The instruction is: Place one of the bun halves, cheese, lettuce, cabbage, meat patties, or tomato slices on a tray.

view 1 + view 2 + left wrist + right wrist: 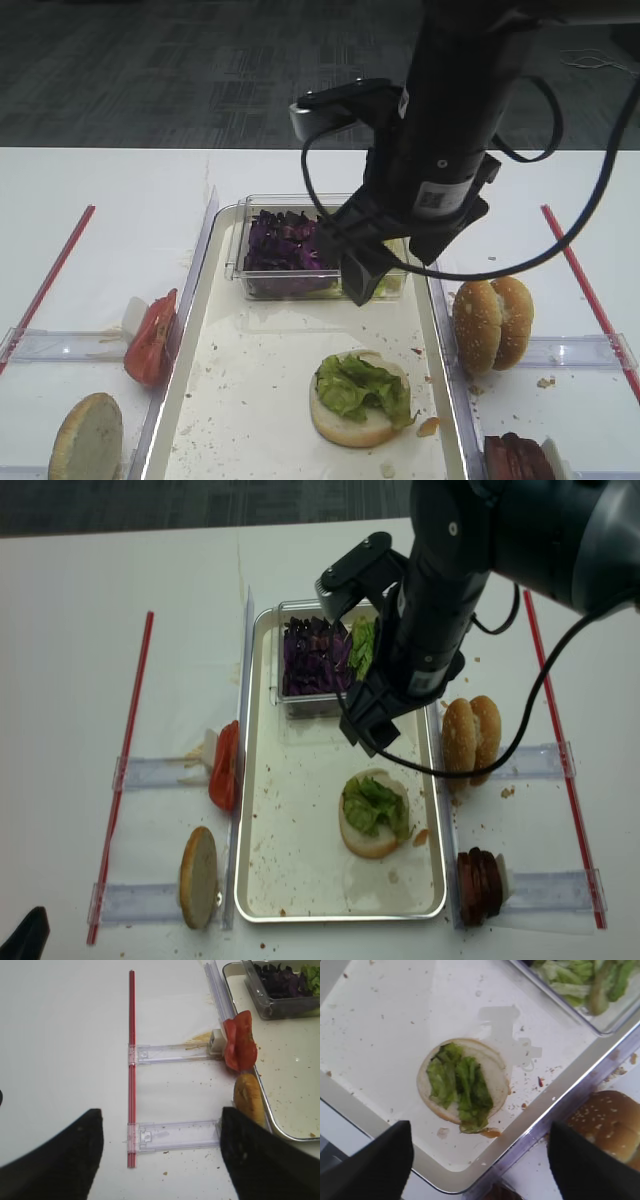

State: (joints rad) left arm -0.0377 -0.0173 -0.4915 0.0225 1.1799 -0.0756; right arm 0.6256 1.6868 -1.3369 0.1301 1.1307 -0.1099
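Black right tool hung wide open and empty above tray, bun half with lettuce directly below. Meat patties stacked off tray's right edge, nearer right arm. Left tool open, empty over desk.

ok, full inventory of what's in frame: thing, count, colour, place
tray: 1, metal, table centre
bun half with lettuce: 1, tan under green, on tray floor
clear tub: 1, far end of tray
cabbage: 1 clump, purple, in tub
lettuce: 1 clump, green, in tub beside cabbage
tomato slices: red, left of tray
bun half: 1, tan, left of tray, on edge
sesame bun halves: 2, golden, right of tray
meat patties: brown stack, right of tray
right gripper: open, above tray
left gripper: open, over bare table
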